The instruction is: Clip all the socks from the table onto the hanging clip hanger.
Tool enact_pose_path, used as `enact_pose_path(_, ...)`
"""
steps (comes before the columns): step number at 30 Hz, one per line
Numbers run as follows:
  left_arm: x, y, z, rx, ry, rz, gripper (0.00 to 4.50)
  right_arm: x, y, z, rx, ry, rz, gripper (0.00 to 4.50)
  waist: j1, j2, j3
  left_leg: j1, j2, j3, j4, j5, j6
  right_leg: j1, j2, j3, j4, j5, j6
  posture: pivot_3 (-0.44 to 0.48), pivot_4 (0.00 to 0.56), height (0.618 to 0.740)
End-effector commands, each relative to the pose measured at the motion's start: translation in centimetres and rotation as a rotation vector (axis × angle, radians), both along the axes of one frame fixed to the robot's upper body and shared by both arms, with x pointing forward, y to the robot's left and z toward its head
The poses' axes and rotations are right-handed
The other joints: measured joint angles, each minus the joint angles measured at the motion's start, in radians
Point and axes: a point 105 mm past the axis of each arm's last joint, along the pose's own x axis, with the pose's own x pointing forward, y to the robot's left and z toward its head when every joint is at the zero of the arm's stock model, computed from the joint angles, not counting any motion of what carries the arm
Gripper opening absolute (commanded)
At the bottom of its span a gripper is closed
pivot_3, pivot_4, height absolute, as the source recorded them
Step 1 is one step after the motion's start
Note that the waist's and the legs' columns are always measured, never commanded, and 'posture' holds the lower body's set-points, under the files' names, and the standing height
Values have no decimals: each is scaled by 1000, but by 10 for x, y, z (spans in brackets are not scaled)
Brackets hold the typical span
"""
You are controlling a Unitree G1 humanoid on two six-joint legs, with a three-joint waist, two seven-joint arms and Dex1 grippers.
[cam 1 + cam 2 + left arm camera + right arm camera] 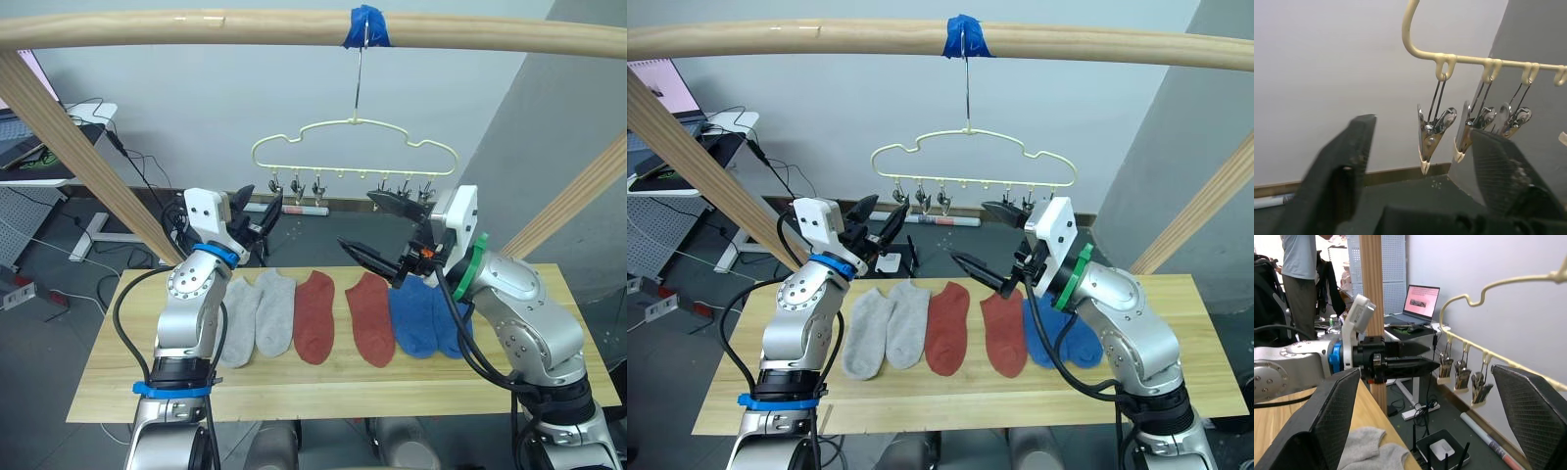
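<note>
On the table (549, 377), your six socks are lying flat in a row, none of them lifted. From left to right you are looking at the two light grey socks (259, 315), the two rust red socks (343, 315) and the two blue socks (423, 321). Neighbouring socks within each pair are lying just beside one another, with the blue pair overlapping.

Above the far edge of the table, the clip hanger (353, 142) is hanging by its hook from the wooden beam (147, 27), at the strip of blue tape (366, 26). Its metal clips (1431, 132) are dangling in a row along the lower wire, and every clip is hanging empty.

Your left gripper (263, 217) is hovering in the air at the left end of the clip row, near the leftmost clips but not touching them. Its fingers are standing wide apart and are holding nothing.

Your right gripper (378, 226) is hovering near the right end of the clip row, above the rust red and blue socks. Its fingers are also spread wide, one above the other and both pointing roughly level to the left, and they are carrying nothing.
</note>
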Motion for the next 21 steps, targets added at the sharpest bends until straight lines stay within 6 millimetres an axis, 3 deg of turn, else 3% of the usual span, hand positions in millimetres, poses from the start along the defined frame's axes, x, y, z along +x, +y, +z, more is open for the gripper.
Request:
enact_pose_path(1, -1, -2, 14, -2, -63, 1, 2814, -6, 4, 8, 10, -34, 39, 4500, 0, 0, 0, 0, 0, 0, 0, 0, 0, 0, 0, 0, 0, 0, 0, -236, 231, 740)
enact_pose_path(12, 4, -10, 12, -14, -70, -5, 2814, -8, 9, 13, -6, -61, 80, 4500, -2, 0, 0, -1, 0, 0, 0, 0, 0, -1, 0, 0, 0, 0, 0, -244, 226, 740)
enact_pose_path(21, 15, -15, 22, -46, -112, 17, 2814, -7, 10, 18, -18, -93, 88, 4500, -9, 0, 0, -1, 0, 0, 0, 0, 0, -1, 0, 0, 0, 0, 0, -254, 222, 740)
